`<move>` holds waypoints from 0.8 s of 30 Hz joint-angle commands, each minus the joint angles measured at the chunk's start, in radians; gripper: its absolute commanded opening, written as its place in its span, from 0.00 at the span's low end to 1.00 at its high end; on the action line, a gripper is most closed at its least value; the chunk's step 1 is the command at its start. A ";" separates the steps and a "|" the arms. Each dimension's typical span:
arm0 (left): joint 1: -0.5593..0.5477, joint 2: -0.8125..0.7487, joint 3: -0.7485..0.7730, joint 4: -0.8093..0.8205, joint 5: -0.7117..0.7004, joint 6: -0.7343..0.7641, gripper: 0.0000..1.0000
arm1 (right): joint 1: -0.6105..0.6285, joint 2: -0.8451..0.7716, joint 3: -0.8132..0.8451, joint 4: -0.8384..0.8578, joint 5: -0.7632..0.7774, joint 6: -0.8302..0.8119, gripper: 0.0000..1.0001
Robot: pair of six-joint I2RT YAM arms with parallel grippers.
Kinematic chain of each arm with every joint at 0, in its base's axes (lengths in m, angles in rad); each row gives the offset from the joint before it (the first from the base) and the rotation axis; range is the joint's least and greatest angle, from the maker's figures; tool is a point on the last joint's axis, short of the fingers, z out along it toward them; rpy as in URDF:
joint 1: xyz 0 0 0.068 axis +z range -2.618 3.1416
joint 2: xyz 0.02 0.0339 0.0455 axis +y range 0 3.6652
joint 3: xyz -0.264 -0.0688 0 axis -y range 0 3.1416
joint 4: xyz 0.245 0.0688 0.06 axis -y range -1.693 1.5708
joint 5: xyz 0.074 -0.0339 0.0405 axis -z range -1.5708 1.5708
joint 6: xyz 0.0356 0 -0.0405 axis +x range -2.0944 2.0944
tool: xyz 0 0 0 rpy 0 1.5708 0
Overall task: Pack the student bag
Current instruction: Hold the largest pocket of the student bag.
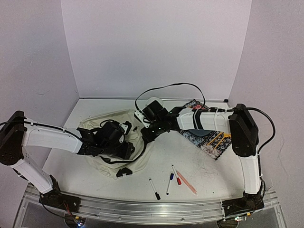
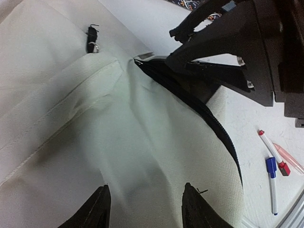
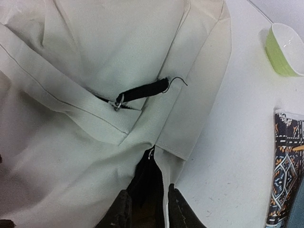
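The student bag (image 1: 107, 159), cream fabric with black zip lines, lies flat on the left half of the table. My left gripper (image 1: 127, 151) rests on its right side. In the left wrist view the left gripper (image 2: 147, 208) is open, its fingertips (image 2: 100, 205) set on a smooth cream panel (image 2: 118, 142) with nothing pinched. My right gripper (image 1: 145, 136) reaches in from the right to the bag's upper right edge. In the right wrist view the right gripper (image 3: 149, 213) stands slightly open astride the dark parted zip (image 3: 149, 180), just below a small metal slider (image 3: 151, 153).
A patterned cloth mat lies under the right arm's forearm. Several pens (image 1: 170, 183) lie near the front edge. A green and white bowl (image 3: 285, 50) stands at the back. A black buckle (image 1: 124, 172) lies at the bag's near edge. White walls close in three sides.
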 commanded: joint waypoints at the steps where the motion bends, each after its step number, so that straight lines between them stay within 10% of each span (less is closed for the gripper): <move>1: -0.025 0.031 0.005 0.078 0.064 -0.001 0.53 | 0.002 -0.059 -0.062 -0.034 -0.065 0.065 0.30; 24: -0.062 0.169 -0.085 0.121 -0.040 -0.017 0.48 | -0.136 0.018 -0.131 0.100 -0.339 0.340 0.45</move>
